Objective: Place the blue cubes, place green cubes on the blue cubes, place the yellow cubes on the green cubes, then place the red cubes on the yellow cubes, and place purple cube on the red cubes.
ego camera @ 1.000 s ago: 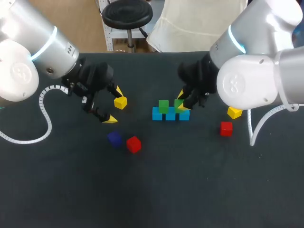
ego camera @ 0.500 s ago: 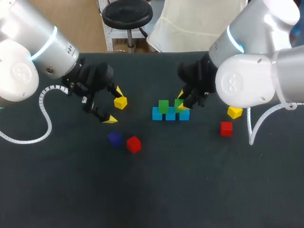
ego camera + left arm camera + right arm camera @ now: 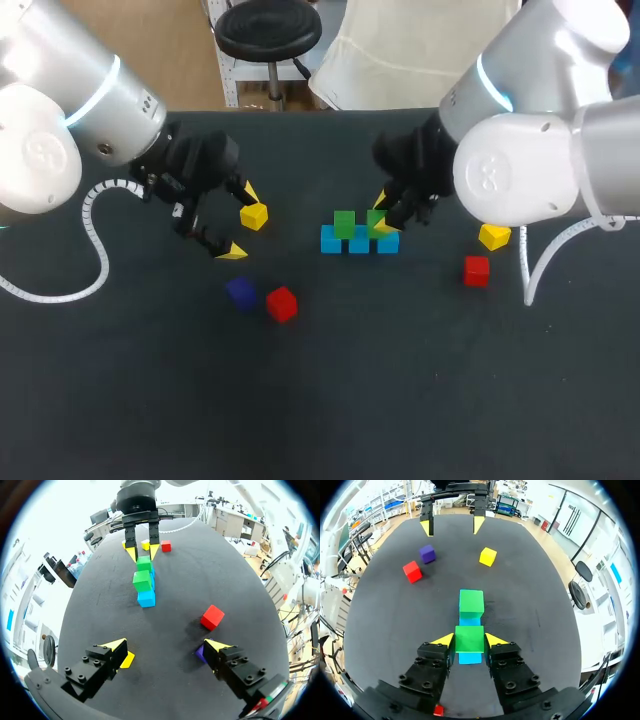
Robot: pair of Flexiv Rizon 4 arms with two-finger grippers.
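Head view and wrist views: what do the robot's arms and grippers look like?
The left arm and right arm are silver-white with rounded housings, light-blue rings and trailing white coiled cables. The left gripper and right gripper are black, screw-studded, with yellow wedge tips.

Premises: a robotics laboratory. Evidence: two white jointed arms, the left arm (image 3: 50, 130) and the right arm (image 3: 520, 170), work at one black-topped table (image 3: 420, 400). A coiled white cable (image 3: 86, 212) hangs off the left arm. Plain coloured cubes serve as test pieces, and one green cube (image 3: 469, 635) is clamped in the right gripper (image 3: 469, 640).
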